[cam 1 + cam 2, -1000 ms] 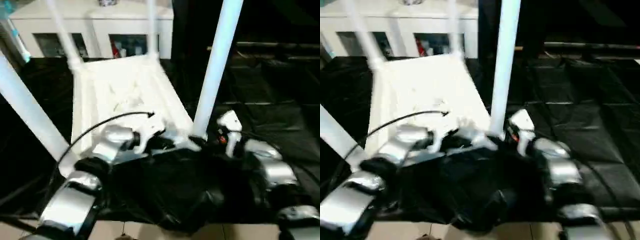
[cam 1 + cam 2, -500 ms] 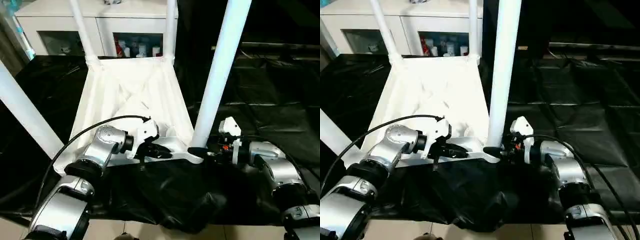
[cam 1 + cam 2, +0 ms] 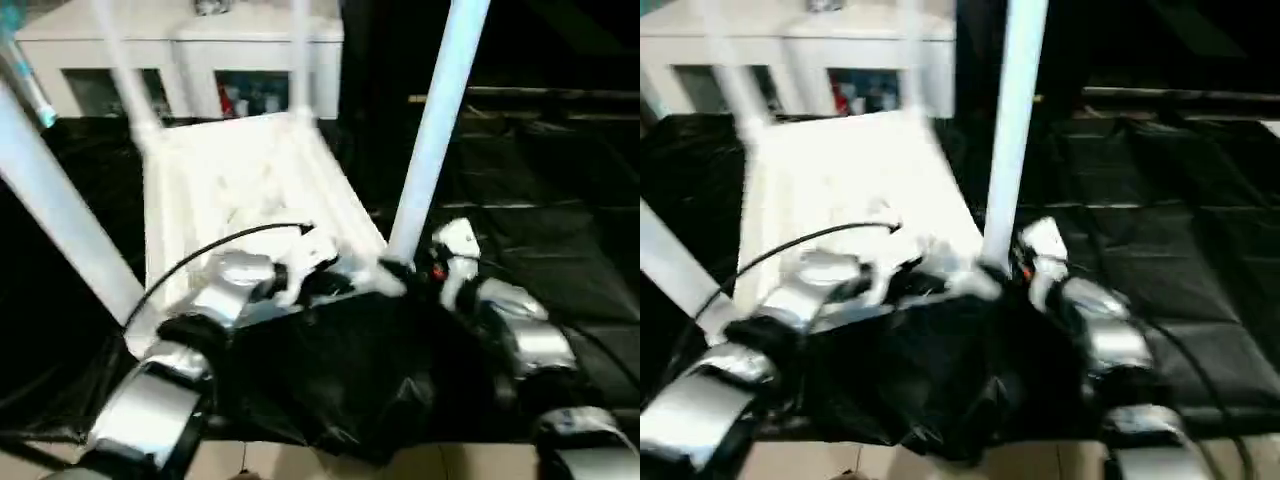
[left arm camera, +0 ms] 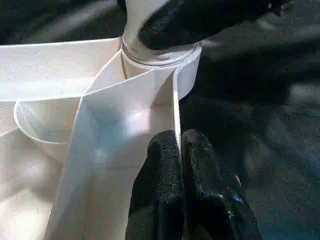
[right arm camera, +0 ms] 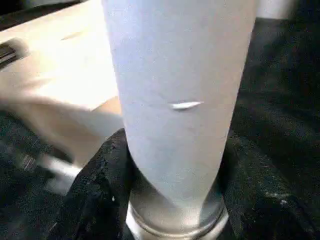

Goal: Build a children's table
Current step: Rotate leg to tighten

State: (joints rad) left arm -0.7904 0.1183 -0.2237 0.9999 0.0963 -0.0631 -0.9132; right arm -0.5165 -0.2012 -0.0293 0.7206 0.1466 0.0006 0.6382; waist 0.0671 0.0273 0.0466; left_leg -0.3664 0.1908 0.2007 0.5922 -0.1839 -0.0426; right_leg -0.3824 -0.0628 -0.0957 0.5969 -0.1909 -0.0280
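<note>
Tabletop (image 3: 250, 185), white plastic, lies upside down on a black sheet (image 3: 560, 240), its ribbed underside facing up, near the centre of the head views and running from about 6 o'clock toward 12 o'clock. Four white legs stand up from its corner sockets: the near-right leg (image 3: 435, 130) at about 1 o'clock, the near-left leg (image 3: 55, 215) at 9 o'clock, and the two far legs (image 3: 125, 75) (image 3: 298, 55) at 11 and 12 o'clock, in front of a white cabinet (image 3: 190, 45) with glass doors.

Left gripper (image 4: 181, 150) has its two black fingers (image 4: 162, 170) pinched tight on a thin upright rib of the tabletop's underside, just beside the near-right corner socket (image 4: 160, 62); a black cable (image 3: 200, 255) arcs over its silver forearm.

Right gripper (image 5: 172, 195) holds the near-right leg at its base, with one black finger (image 5: 100, 190) pressed against the tube on each side, just above the socket collar. In the head views this gripper sits at about 4 o'clock from the tabletop's centre, touching the foot of that leg.
</note>
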